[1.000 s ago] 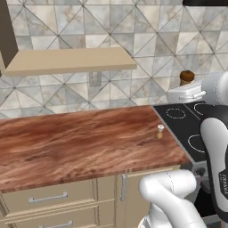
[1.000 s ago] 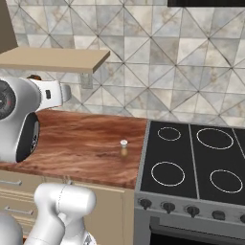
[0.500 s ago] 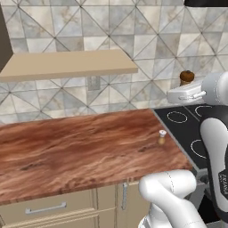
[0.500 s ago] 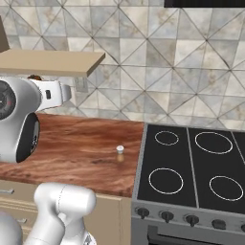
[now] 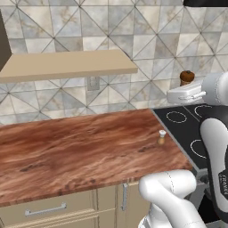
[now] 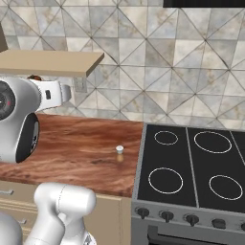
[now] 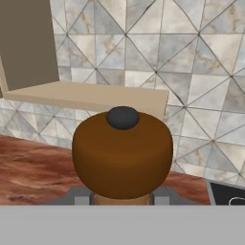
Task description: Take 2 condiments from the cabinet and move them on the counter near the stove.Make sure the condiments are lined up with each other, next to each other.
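My gripper (image 7: 122, 194) is shut on the brown wooden pepper mill (image 7: 122, 153), whose round dark knob faces the hand camera. In the left base view the mill (image 5: 187, 77) sticks up from the hand above the stove's (image 5: 185, 127) left part. The right base view shows just a sliver of the mill (image 6: 33, 77) behind the white wrist. The pale shaker (image 5: 162, 137) stands upright on the counter (image 5: 75, 151) close to the stove's left edge, also seen as a white-capped shaker (image 6: 119, 150) beside the stove (image 6: 191, 165). The cabinet shelf (image 5: 67, 64) hangs above the counter.
Patterned wall tiles with an outlet (image 5: 92, 82) back the counter. Cream drawers (image 5: 44, 209) sit under it. Stove knobs (image 6: 165, 215) line the cooktop's front. The cabinet shelf board (image 6: 48, 62) juts out over the counter's left part.
The whole picture has shifted slightly down, so the base has moved a little. The gripper keeps its hold on the pepper mill, and the pale shaker stays where it stood.
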Motion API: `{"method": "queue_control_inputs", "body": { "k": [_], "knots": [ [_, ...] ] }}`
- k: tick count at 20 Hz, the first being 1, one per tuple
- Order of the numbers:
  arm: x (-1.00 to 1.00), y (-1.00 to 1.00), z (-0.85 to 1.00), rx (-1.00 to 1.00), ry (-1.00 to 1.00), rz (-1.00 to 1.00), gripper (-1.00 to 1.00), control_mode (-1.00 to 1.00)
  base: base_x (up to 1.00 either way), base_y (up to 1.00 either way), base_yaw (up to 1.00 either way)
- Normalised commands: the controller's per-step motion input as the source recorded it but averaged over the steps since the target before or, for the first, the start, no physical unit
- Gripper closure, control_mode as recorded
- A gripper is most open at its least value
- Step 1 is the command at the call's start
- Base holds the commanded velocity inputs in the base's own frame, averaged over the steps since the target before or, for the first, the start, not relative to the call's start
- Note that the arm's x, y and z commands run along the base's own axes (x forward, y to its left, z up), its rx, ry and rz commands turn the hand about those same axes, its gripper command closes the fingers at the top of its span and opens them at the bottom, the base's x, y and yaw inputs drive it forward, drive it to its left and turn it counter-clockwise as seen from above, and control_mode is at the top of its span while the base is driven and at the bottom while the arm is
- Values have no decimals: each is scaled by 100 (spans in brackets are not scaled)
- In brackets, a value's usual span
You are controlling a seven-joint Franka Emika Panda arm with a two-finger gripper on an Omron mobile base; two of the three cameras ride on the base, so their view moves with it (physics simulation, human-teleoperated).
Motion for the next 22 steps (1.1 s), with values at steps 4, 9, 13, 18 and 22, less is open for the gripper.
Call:
{"method": "queue_control_inputs", "body": {
  "k": [4,9,13,18,22],
  "knots": [
    [0,0,0,0,0,0,100,100,0,0,-1],
    [0,-4,0,0,2,-1,100,-100,0,0,0],
    [6,-40,-14,0,1,1,100,-100,0,0,0],
    [15,-48,-29,-2,8,4,100,-100,0,0,0],
    [25,-76,-43,-13,14,7,100,-100,0,0,0]
  ]
}}
